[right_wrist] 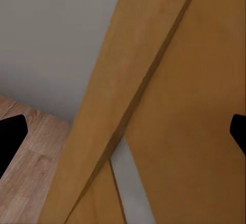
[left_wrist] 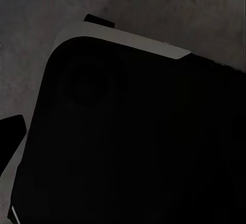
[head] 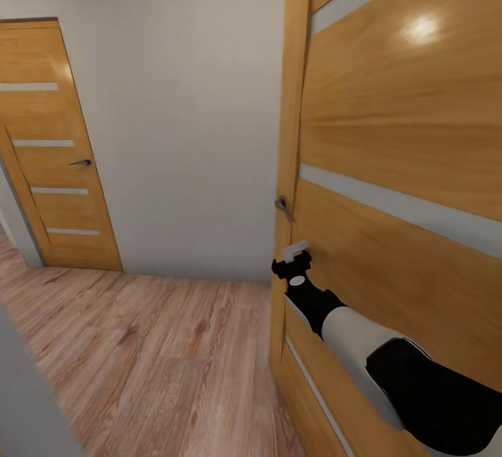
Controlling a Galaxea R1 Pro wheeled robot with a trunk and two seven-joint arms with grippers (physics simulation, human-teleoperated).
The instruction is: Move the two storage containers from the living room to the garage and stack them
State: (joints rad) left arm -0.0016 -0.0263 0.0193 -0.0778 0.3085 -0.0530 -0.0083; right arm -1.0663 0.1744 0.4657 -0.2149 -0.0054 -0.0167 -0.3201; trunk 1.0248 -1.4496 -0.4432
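Your right gripper (head: 296, 260) is raised against the near wooden door (head: 397, 164), just below its lever handle (head: 282, 207), close to the door's edge. In the right wrist view both fingertips (right_wrist: 10, 137) sit far apart with nothing between them: released, empty. The left wrist view looks down on the robot's dark base (left_wrist: 133, 142), and you cannot tell that hand's state. Neither storage container is in sight; you are in a hallway with wood plank flooring (head: 139, 352). Lift slightly to the handle and press squarely; a glancing push would likely slip off.
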